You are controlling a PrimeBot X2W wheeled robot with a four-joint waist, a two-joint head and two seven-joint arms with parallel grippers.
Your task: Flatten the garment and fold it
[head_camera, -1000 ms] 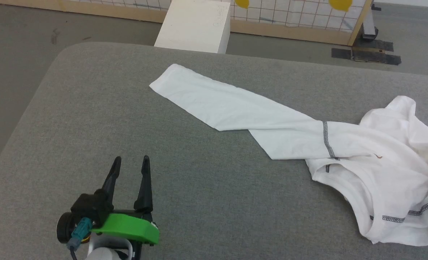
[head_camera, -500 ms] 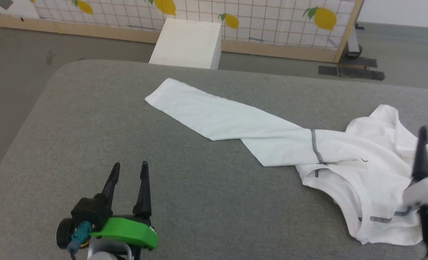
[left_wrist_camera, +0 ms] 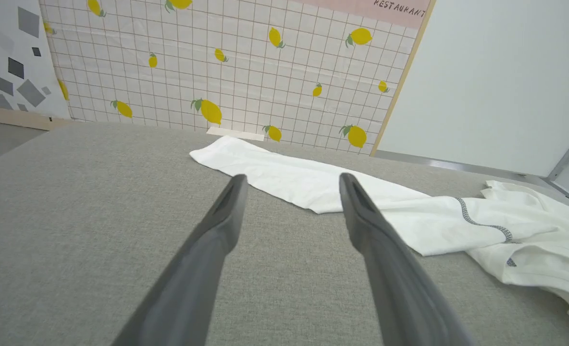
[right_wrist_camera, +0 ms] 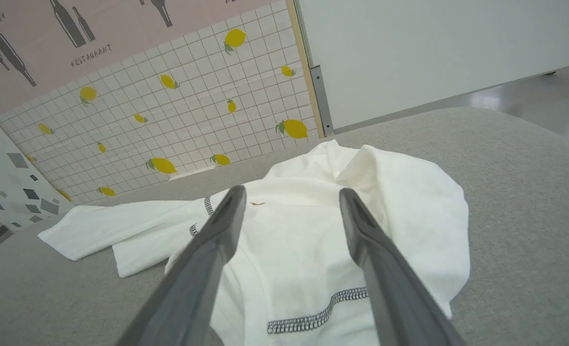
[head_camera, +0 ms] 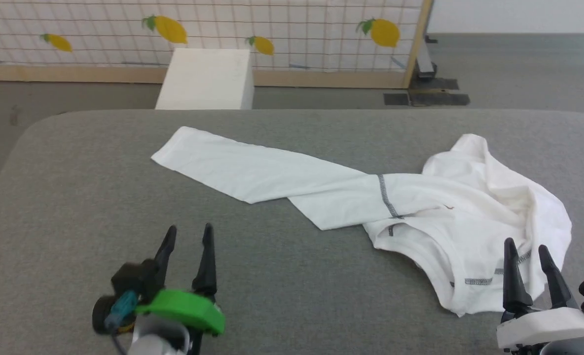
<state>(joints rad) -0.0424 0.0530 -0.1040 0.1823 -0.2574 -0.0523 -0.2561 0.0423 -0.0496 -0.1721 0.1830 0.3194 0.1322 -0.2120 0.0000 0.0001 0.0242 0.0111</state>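
The grey padded table (head_camera: 75,197) carries the shirt (head_camera: 469,207) on its right half. The body lies in a rumpled heap close to the right edge, reaching down toward the near right corner. One sleeve (head_camera: 252,170) runs out flat from it toward the far left corner and stops well short of it. A second strip of cloth lies partly under that sleeve; whether it is the other sleeve I cannot tell.

The left gripper (head_camera: 189,228) hangs over bare table by the near edge, left of the middle and well apart from the shirt, its fingers spread wide and empty. The right gripper (head_camera: 525,245), by the near right corner, is likewise wide and holds nothing. Its tips point at the near edge of the heap, and contact cannot be made out.

The step in hand looks like flattening, barely begun, with nothing folded. The next move likely calls for pinching the sleeve with the left gripper.
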